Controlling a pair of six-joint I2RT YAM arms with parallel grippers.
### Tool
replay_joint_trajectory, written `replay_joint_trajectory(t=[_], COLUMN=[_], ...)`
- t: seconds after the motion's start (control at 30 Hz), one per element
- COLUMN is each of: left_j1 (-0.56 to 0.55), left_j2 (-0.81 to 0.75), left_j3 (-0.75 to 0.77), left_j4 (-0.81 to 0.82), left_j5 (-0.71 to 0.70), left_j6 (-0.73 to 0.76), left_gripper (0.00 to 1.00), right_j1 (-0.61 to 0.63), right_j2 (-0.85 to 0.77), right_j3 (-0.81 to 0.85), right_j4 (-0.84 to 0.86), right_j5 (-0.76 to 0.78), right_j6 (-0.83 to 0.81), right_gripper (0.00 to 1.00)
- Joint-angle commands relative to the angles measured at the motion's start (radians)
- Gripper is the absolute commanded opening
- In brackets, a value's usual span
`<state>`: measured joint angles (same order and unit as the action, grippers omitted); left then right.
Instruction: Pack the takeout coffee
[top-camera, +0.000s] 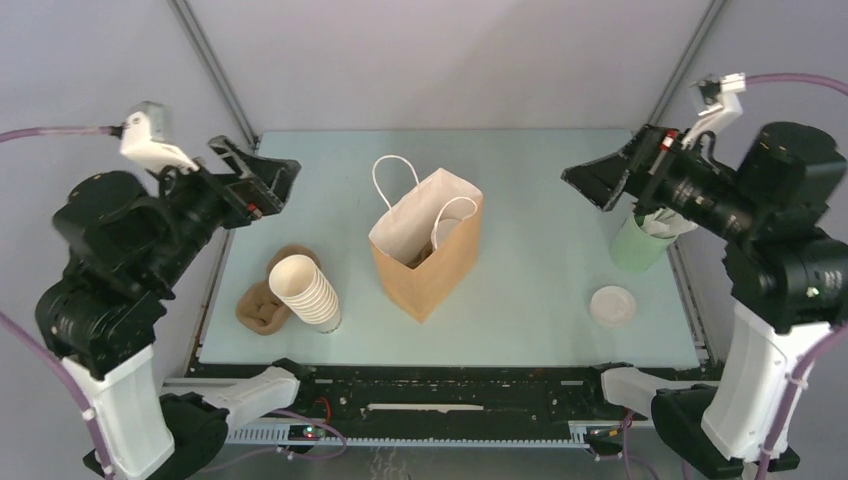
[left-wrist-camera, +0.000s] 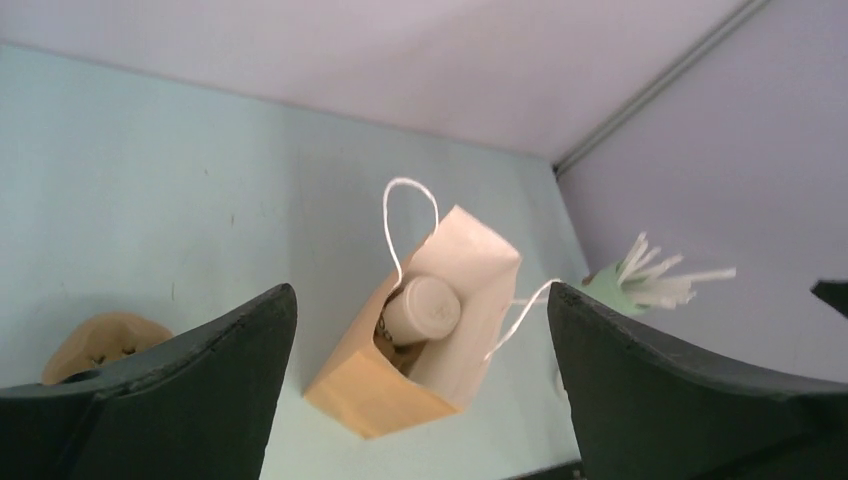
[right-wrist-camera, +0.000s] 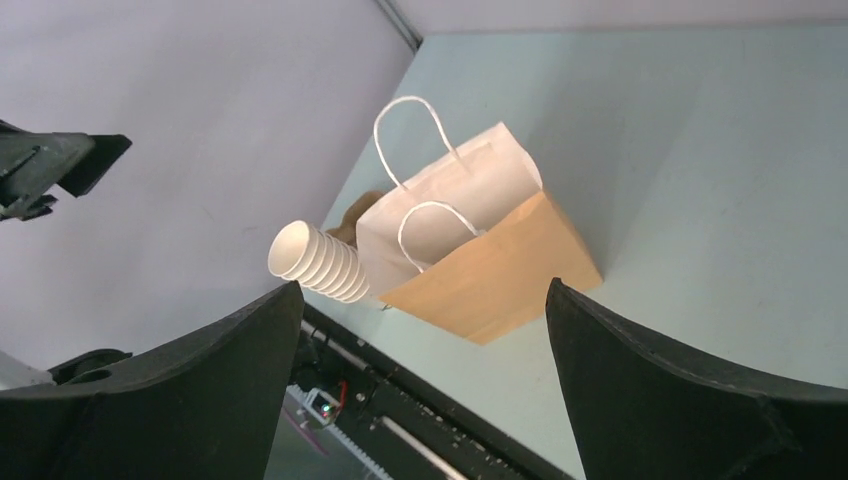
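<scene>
Now that the white-lidded cream paper cup (left-wrist-camera: 425, 308) leans inside the brown paper bag (top-camera: 425, 278), left gripper (top-camera: 262, 180) and right gripper (top-camera: 597, 182) flank it equally far off, jaws wide, empty.

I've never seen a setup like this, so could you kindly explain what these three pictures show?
Two robot arms are bolted at the near edge of a table. One picture looks down from above; the other two come from a camera on each wrist. On it are a brown paper bag, a stack of cups, brown cardboard pieces, a loose lid and a green cup of sticks. The lidded coffee cup sits inside the bag. The left claw and right claw are open, holding nothing.
</scene>
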<state>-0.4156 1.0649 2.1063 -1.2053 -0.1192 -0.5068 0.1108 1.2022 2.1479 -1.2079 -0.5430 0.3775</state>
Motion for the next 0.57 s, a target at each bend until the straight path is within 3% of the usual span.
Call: replay_joint_trajectory(t=[0.0, 0.23, 0.53], left_j1=[0.005, 0.006, 0.005], left_j2=[-0.077, -0.105, -0.112], left_j3=[0.025, 0.028, 0.022], left_j4=[0.166, 0.204, 0.177], left_j5=[-0.14, -0.235, -0.225], left_j6=[0.03, 0.074, 0.067], left_gripper=[1.0, 1.0, 1.0], right_j1=[-0.011, -0.011, -0.012], right_j2=[-0.009, -0.044, -0.078], right_j3=[0.098, 0.127, 0.076], right_j4=[-0.051, -0.045, 0.013], right_j5=[0.086, 0.143, 0.146], right_j6=[-0.072, -0.045, -0.037], right_gripper=[1.0, 1.0, 1.0])
